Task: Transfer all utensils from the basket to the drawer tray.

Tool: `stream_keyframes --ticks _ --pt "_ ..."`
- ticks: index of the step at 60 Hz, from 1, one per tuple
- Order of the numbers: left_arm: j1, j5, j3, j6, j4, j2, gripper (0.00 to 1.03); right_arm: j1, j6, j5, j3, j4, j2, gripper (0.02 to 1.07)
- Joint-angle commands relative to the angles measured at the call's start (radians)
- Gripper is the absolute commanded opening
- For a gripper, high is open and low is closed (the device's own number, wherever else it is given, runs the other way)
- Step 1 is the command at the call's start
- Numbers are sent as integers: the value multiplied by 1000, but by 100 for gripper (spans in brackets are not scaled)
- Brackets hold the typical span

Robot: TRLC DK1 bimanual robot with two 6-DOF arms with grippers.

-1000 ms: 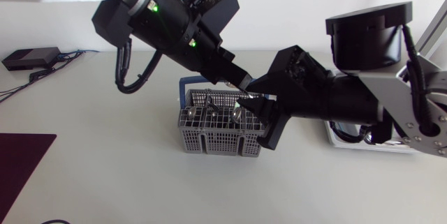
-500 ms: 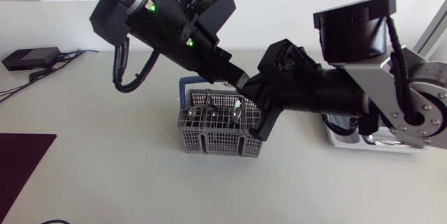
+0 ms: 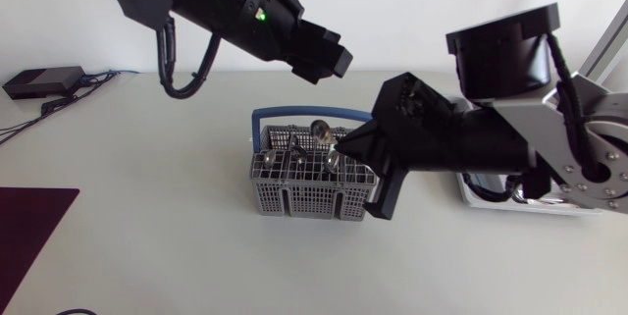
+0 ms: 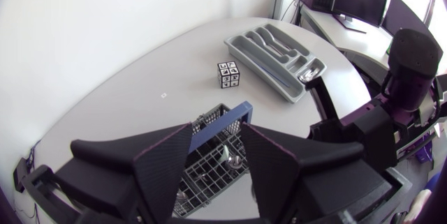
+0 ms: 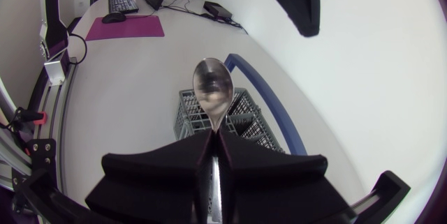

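Note:
The grey mesh basket [image 3: 306, 195] with a blue handle [image 3: 294, 113] stands mid-table and holds several metal utensils [image 3: 267, 159]. My right gripper [image 3: 345, 144] hovers just above its right end, shut on a spoon [image 3: 319, 131] whose bowl points away from the fingers. In the right wrist view the spoon [image 5: 212, 88] sticks out ahead of the shut gripper [image 5: 213, 137], over the basket [image 5: 241, 116]. My left gripper [image 3: 330, 61] hangs open and empty, higher up and behind the basket. The left wrist view looks down past its gripper [image 4: 215, 160] onto the basket [image 4: 213, 121] and the grey drawer tray [image 4: 269, 70].
The drawer tray [image 3: 488, 201] lies at the table's right, mostly hidden under my right arm. A marker cube [image 4: 228, 75] stands between basket and tray. A black box [image 3: 41, 81] with cables lies far left, and a dark purple mat [image 3: 27, 229] at the front left.
The left gripper let go of the spoon, opened and rose away from the basket. The right gripper shut on the spoon and stays over the basket's right end.

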Motion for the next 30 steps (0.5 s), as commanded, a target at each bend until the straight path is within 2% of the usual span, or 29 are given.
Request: stream_keyframes --ticks 1,15,21,24,30 --pt "21 3 8 32 16 -49 60 -51 -36 -38 -44 -35 -41 7" --pt "98 -20 -135 150 12 -134 60 -334 -203 -254 -69 -199 -107 7" --pt "107 -63 -258 239 18 -184 60 -466 -324 -317 -67 -282 -96 7" --pt "122 -74 -321 273 55 -212 60 -536 -381 -348 -66 -312 -84 7" --pt "160 -75 -384 299 59 -227 59 -674 -520 -395 -52 -384 -32 7"
